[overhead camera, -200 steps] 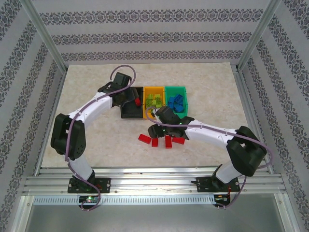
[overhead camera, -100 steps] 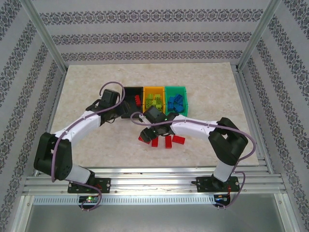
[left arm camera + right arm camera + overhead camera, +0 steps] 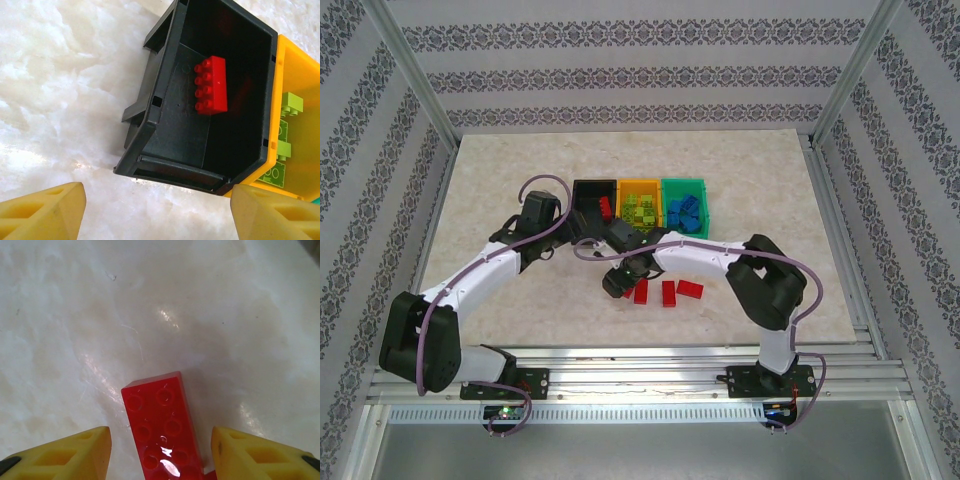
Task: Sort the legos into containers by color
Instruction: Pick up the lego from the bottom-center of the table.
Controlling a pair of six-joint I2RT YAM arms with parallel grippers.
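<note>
The black bin (image 3: 588, 192) holds one red brick (image 3: 211, 85). Lime green bricks (image 3: 640, 210) lie in the orange bin (image 3: 640, 184), and blue ones (image 3: 685, 212) in the green bin (image 3: 684, 183). My left gripper (image 3: 558, 228) hangs open just left of and nearer than the black bin (image 3: 150, 100), with bare table between its yellow fingers (image 3: 45, 215). My right gripper (image 3: 618, 280) is low over the leftmost loose red brick (image 3: 160, 435). It stands open astride the brick, with a gap on each side. Three more red bricks (image 3: 668, 293) lie in a row to its right.
The three bins stand side by side in the middle of the marble-patterned table (image 3: 500, 170). The orange bin's wall (image 3: 280, 75) touches the black one. Aluminium frame posts (image 3: 415, 80) and patterned walls enclose the table.
My left gripper has pulled back out of the black bin, to the left and nearer, opening wider; the red brick stays inside. My right gripper has moved left over the leftmost loose red brick.
</note>
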